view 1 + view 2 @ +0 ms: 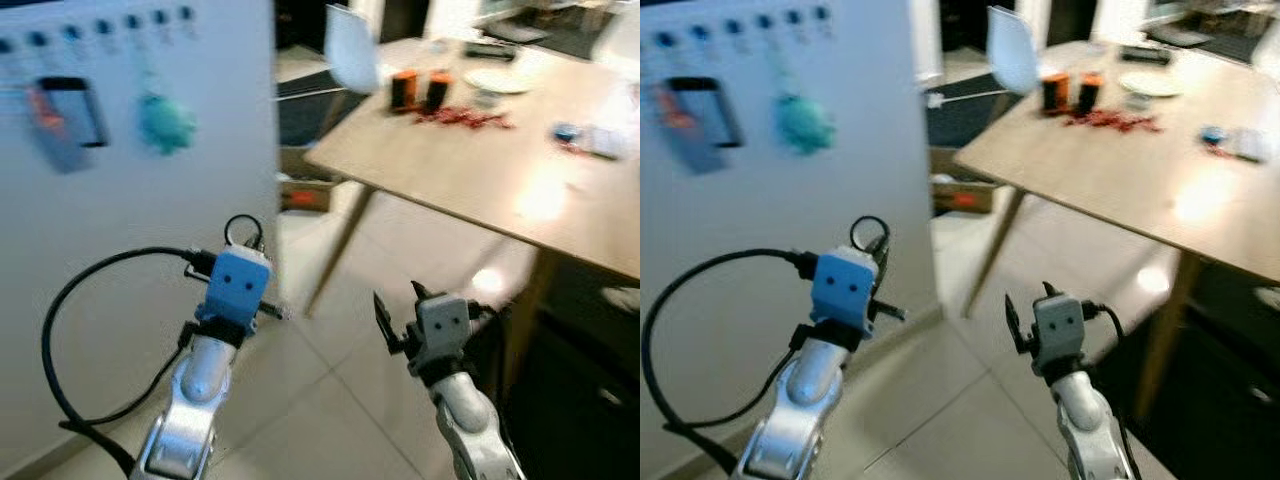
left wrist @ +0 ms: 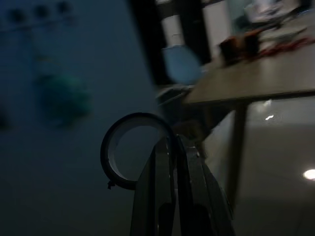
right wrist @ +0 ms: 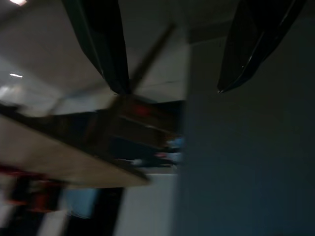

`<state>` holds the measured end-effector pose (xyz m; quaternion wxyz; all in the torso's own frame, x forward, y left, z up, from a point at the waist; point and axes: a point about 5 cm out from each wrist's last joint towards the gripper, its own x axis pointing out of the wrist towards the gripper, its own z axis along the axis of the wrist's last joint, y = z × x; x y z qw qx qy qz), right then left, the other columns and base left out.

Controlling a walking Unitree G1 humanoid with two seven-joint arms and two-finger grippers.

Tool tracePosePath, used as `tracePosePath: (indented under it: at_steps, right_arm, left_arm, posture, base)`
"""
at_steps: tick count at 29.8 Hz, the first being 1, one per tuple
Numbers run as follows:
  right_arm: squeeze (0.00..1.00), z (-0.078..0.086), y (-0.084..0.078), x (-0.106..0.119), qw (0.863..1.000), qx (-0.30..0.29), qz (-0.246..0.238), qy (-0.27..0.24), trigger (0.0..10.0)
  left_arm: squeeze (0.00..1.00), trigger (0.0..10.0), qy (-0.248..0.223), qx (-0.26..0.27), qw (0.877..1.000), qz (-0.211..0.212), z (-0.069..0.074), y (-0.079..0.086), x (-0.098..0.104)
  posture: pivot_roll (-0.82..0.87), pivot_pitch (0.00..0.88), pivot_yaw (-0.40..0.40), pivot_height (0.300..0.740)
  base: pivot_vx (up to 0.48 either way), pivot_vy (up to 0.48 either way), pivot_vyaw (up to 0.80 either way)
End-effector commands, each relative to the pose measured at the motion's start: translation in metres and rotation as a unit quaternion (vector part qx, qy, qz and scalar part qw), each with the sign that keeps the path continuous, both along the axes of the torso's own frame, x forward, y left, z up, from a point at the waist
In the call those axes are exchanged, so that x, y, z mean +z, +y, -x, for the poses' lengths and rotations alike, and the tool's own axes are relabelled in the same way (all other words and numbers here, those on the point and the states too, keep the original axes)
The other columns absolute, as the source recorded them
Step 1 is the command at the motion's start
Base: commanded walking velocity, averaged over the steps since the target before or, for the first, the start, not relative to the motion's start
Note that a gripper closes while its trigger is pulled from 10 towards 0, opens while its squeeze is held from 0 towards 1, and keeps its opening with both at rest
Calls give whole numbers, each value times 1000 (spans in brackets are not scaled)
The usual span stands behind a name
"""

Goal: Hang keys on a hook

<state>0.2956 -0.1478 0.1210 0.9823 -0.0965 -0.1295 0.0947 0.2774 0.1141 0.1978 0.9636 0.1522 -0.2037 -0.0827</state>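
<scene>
A white wall panel stands at the robot's left, with a wooden desk to the right over a tiled floor. A row of dark hooks runs along the top of the panel; a teal plush charm and a blurred dark-framed item hang below them. The left end effector, fingers pressed together, grips a key ring low before the panel, well below the hooks. The right end effector is lower beside it, fingers spread apart and holding nothing.
</scene>
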Motion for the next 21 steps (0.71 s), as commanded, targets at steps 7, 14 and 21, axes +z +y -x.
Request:
tracePosePath:
  at_steps: [7,14,21]
  right_arm:
    - [0,2,-1,-4,1000,-2,1,7,10000]
    - [0,1,0,-4,1000,-2,0,7,10000]
    - [0,1,0,-4,1000,-3,0,6,10000]
  left_arm:
    - [0,10000,4,-2,1000,-6,1,-1,-2]
    - [0,10000,3,-2,1000,-7,0,0,-2]
    - [0,10000,2,-3,1000,-7,0,-1,-1]
  posture:
    - [106,172,-14,740]
    - [107,170,-13,740]
    - [107,169,-13,740]
  base:
    - [0,0,788]
    - [0,0,788]
    - [0,0,788]
